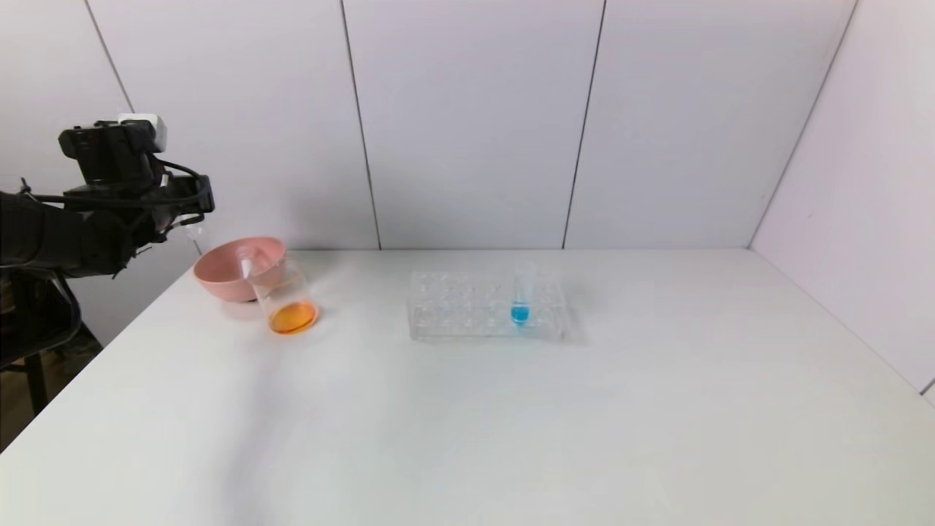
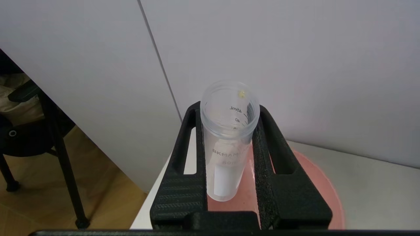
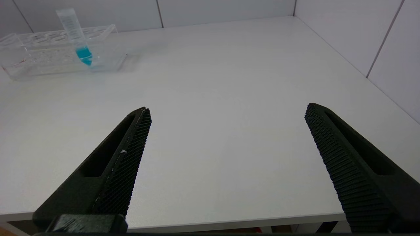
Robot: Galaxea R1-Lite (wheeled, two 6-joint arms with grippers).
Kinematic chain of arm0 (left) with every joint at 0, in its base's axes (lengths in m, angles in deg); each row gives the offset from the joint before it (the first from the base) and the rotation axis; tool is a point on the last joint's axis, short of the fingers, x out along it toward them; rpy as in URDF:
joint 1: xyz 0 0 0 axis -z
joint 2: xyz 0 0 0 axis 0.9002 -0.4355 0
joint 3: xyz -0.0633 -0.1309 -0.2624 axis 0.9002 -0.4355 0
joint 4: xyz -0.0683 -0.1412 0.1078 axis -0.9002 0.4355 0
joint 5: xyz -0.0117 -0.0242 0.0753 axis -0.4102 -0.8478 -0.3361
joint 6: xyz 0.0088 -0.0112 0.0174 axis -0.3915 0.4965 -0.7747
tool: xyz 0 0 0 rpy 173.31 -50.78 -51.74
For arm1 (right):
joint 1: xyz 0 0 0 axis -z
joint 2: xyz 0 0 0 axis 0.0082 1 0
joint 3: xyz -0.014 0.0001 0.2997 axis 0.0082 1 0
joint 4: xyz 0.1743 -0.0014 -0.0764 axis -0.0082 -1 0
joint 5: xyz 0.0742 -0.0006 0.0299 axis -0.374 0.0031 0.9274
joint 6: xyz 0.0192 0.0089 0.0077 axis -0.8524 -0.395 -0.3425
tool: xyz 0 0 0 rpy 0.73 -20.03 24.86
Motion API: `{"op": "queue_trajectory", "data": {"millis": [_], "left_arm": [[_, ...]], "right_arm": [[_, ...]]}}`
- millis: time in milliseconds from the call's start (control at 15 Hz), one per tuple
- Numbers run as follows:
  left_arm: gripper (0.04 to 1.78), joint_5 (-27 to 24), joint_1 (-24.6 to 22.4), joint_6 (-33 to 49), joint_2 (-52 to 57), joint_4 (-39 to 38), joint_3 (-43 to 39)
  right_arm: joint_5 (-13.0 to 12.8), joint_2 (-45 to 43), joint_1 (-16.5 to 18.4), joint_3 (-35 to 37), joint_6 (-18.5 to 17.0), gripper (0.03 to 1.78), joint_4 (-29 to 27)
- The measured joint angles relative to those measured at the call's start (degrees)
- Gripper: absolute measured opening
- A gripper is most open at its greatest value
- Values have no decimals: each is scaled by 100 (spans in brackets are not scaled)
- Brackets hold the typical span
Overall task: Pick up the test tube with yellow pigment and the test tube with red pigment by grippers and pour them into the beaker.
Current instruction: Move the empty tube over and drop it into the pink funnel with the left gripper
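My left gripper point(image 1: 186, 213) is raised at the table's far left corner, above the pink bowl point(image 1: 234, 272). In the left wrist view the gripper point(image 2: 228, 109) is shut on a clear, empty tube point(image 2: 226, 157) with a small yellow drop at its rim, held over the bowl point(image 2: 315, 183). The beaker point(image 1: 291, 301) stands just right of the bowl with orange liquid in its bottom. The pale, tube-like shape point(image 1: 245, 261) is held above the bowl. No red-tipped tube shows. My right gripper point(image 3: 226, 109) is open and empty above the table's front edge, out of the head view.
A clear rack point(image 1: 467, 307) stands mid-table with a blue-tipped tube point(image 1: 520, 296) upright in it; both show in the right wrist view, rack point(image 3: 39, 55) and tube point(image 3: 78, 36). White walls close the back and right. The table's left edge drops beside the bowl.
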Motion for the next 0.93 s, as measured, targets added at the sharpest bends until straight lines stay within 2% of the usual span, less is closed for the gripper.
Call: {"op": "queue_trajectory", "data": {"millis": [467,600,733,933], "left_arm": [[43,16,7,185,-736,-197,294],[49,13,13,190,-780,-304,267],[64,13,27,188,-818,-449,254],[108,20,22,190,-842,-493,245]], "right_arm": [[0,0,0,0,0,171,0],[0,0,0,0,0,171,-2],[0,0,0,0,0,171,-2],[0,0,0,0,0,171,-2]]}}
